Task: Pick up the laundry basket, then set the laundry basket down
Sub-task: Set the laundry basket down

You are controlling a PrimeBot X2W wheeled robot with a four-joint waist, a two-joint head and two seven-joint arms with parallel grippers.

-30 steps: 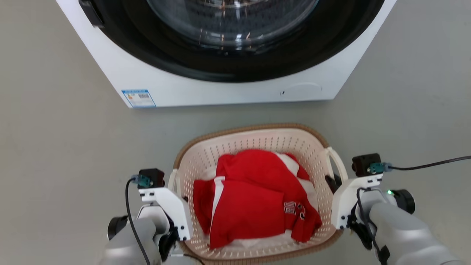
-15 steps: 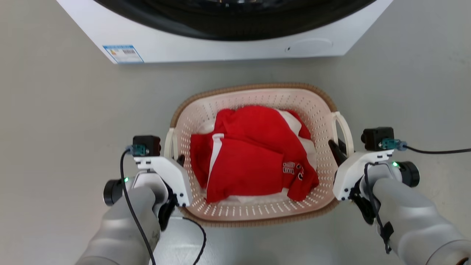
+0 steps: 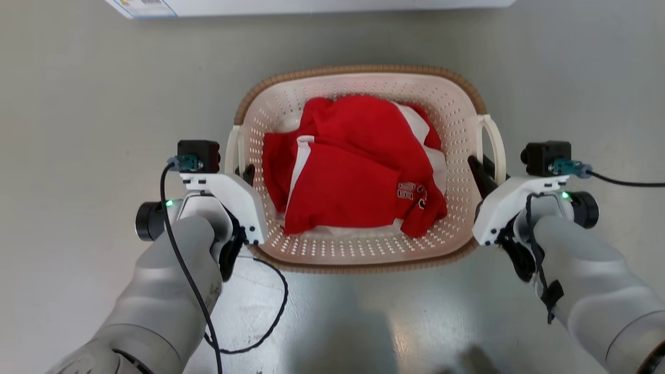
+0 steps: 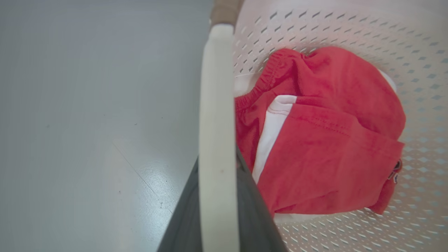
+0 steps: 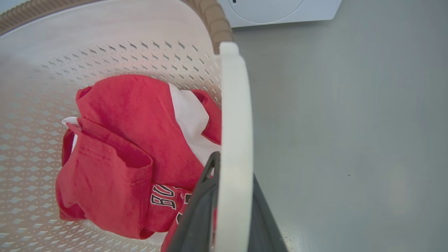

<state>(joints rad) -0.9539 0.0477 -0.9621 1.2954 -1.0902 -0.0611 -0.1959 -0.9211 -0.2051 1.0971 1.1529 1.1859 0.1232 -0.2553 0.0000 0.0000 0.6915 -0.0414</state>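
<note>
Laundry basket (image 3: 358,69), washer (image 3: 311,6) beyond, floor (image 3: 78,93) around

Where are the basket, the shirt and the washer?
basket (image 3: 358,69), head view, far brown rim.
shirt (image 3: 353,182), head view, middle of the red cloth.
washer (image 5: 315,8), right wrist view, white front panel.

Red garment (image 3: 353,166), crumpled, centre of frame; white stripe down its left part, white lettering near lower right. White cloth (image 3: 436,163) peeks out beneath it at right and bottom. White washer (image 3: 322,5) base along top edge, label (image 3: 141,6) at upper left. Grey glossy floor (image 3: 93,93) all round.
</note>
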